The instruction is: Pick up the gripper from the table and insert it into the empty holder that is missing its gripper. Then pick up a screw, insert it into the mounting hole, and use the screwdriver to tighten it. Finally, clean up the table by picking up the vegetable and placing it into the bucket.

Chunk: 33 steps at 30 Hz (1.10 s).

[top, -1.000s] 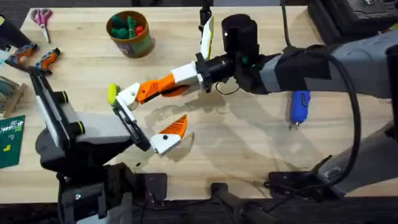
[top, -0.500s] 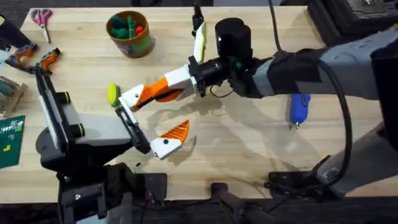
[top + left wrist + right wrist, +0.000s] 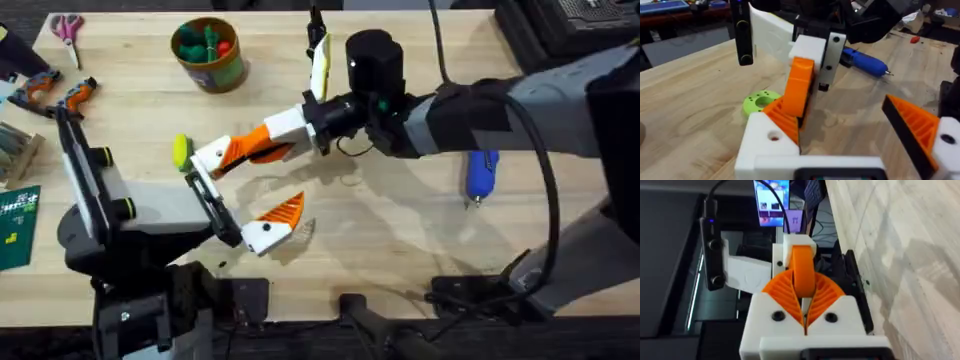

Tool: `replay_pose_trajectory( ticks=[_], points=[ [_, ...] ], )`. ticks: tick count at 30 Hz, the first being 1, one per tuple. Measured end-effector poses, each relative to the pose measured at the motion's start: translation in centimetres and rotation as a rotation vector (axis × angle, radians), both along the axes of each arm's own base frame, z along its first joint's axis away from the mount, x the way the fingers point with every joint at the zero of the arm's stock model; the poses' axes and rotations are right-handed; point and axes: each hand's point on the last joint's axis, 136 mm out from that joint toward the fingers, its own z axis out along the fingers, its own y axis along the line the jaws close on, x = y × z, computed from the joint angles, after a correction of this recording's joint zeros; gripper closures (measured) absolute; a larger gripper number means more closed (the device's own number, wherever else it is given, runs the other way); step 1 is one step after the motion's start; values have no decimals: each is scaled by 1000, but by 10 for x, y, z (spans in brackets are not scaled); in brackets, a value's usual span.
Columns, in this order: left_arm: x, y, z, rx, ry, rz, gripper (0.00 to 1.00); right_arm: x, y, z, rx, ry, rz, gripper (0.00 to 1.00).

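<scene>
My right gripper [image 3: 232,152] reaches across the middle and is shut on the gripper [image 3: 802,267], a small orange piece. That piece sits against the white holder [image 3: 205,156], which is the far finger mount of my left gripper [image 3: 240,188]. In the left wrist view the orange gripper [image 3: 782,117] meets the holder [image 3: 765,145]. My left gripper stands open; its other finger carries an orange tip with a black face [image 3: 912,125]. The blue screwdriver [image 3: 483,172] lies at the right. The bucket [image 3: 208,52] stands at the back left. A small yellow-green shape [image 3: 181,152] lies beside the holder, half covered; it is a disc with holes, not the vegetable.
A lime-green disc with a centre hole [image 3: 760,101] lies flat just beyond the holder. Pink-handled scissors [image 3: 67,27] rest at the far left corner. Orange-handled tools [image 3: 60,92] and a green board [image 3: 15,225] crowd the left edge.
The right arm shifted slightly left and to the front with the orange piece a second ago. Since half a second ago its elbow and cable have shifted slightly left, while the grippers have hardly moved.
</scene>
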Motion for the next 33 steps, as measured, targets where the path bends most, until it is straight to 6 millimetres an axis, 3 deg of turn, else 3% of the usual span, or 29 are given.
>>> replay_pose_trajectory(
  ticks=[13,19,33],
  points=[
    [-3,-2,0,-1,-2,-20,15,-3,-5,1,6,11,31,984],
    [-9,-6,1,-1,-12,-63,15,-7,-6,-2,4,25,54,820],
    [-19,-12,2,-8,-16,-128,15,-14,-4,-5,-1,41,85,662]
  ],
)
